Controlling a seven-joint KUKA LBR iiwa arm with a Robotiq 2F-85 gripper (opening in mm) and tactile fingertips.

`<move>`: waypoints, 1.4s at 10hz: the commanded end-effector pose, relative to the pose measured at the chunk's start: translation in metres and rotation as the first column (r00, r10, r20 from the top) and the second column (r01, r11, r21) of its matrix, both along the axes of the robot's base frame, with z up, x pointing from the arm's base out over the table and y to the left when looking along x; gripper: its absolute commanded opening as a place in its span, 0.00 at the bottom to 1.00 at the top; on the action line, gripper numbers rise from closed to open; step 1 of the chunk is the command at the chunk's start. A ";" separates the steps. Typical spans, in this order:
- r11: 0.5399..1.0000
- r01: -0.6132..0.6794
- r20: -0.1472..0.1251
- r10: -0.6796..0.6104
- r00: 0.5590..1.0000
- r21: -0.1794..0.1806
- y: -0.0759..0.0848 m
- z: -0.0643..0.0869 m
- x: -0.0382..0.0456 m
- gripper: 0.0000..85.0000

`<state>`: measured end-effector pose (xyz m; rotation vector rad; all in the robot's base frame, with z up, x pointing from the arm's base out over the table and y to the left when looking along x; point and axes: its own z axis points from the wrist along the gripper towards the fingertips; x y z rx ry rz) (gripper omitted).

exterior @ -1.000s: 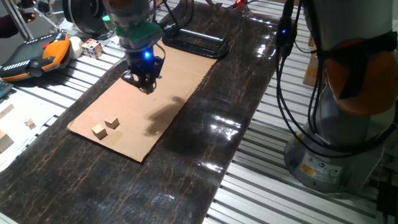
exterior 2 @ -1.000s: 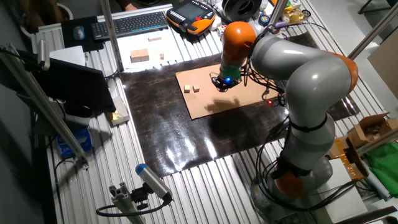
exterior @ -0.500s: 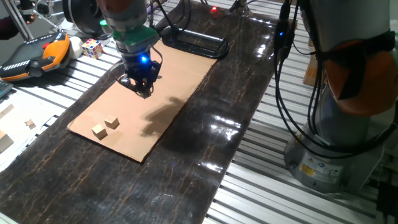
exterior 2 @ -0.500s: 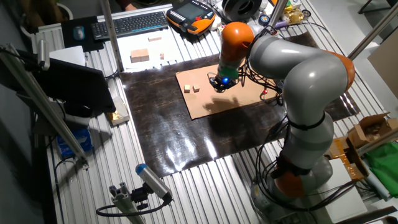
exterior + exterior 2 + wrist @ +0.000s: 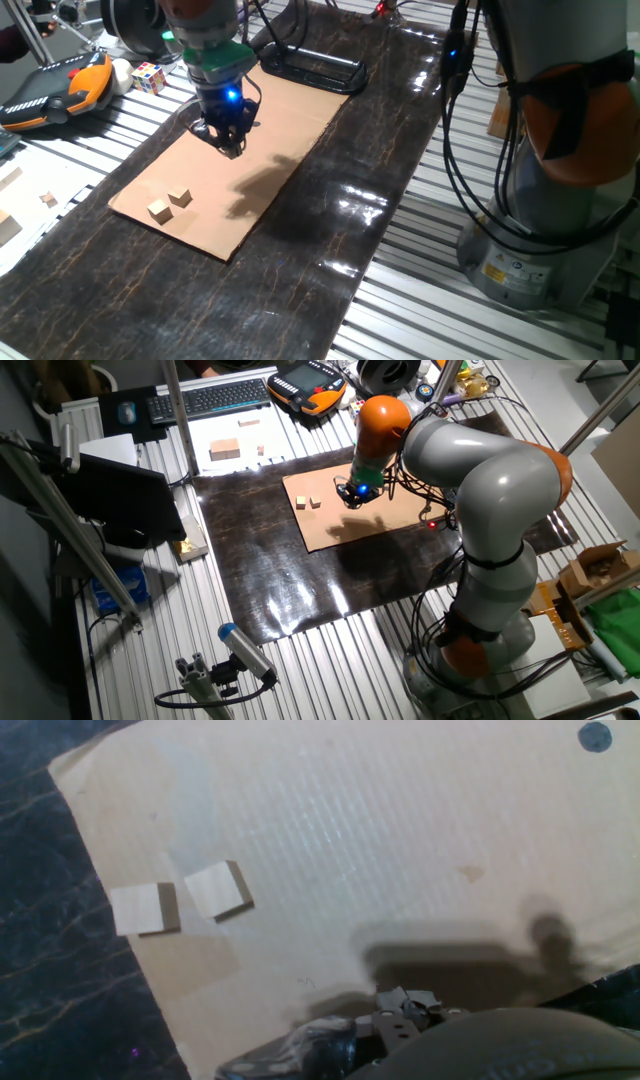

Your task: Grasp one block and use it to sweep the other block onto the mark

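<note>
Two small wooden blocks lie side by side near the cardboard's (image 5: 262, 140) near-left corner: one block (image 5: 158, 209) (image 5: 300, 503) (image 5: 143, 908) by the edge, the other block (image 5: 180, 197) (image 5: 315, 502) (image 5: 218, 889) just inboard of it. They sit close together with a narrow gap. My gripper (image 5: 228, 143) (image 5: 352, 497) hangs above the cardboard's middle, well away from both blocks, holding nothing. Its fingers are too dark to read. The mark (image 5: 595, 736) is a tiny dark dot at the hand view's top right, far from the blocks.
A black frame (image 5: 310, 68) lies at the cardboard's far end. A puzzle cube (image 5: 149, 76) and an orange pendant (image 5: 60, 90) sit off the mat to the left. Loose wooden pieces (image 5: 48, 198) lie on the slatted table. The arm's base (image 5: 540, 230) stands at the right.
The gripper shifted a little to the left over the cardboard between one second and half a second ago, then stayed nearly still. The blocks have not moved.
</note>
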<state>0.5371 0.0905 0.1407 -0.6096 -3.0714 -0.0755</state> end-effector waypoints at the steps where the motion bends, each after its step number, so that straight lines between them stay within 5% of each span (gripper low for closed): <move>1: 1.000 -0.001 0.002 0.001 1.000 0.000 0.000 0.000 0.0000 0.01; 4: 0.999 0.032 0.022 -0.032 0.999 -0.001 0.000 0.000 0.0000 0.01; 12: 0.980 0.197 0.006 -0.197 0.980 -0.015 0.001 -0.001 0.0007 0.01; 14: 0.971 0.239 0.006 -0.239 0.971 -0.002 0.013 -0.003 0.0078 0.01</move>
